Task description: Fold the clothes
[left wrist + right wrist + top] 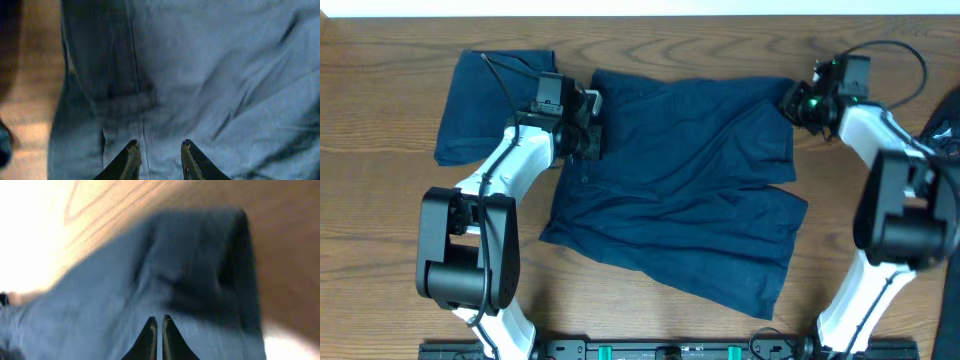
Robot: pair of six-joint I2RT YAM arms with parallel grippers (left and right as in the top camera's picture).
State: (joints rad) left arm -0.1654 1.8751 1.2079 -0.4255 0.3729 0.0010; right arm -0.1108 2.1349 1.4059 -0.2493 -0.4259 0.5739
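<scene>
Left tool (pixel 160 145) parted, right tool (pixel 159 320) clenched, left over the middle of the left edge, right at the top right corner of navy shorts (pixel 690 190).
Shorts lie spread, wrinkled, mid-bench (pixel 400 50); folded pair (pixel 490 100) beside left arm.

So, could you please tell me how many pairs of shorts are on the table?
2: a folded pair at the far left, and a spread-out pair in the middle. Others may lie hidden beneath either.
</scene>
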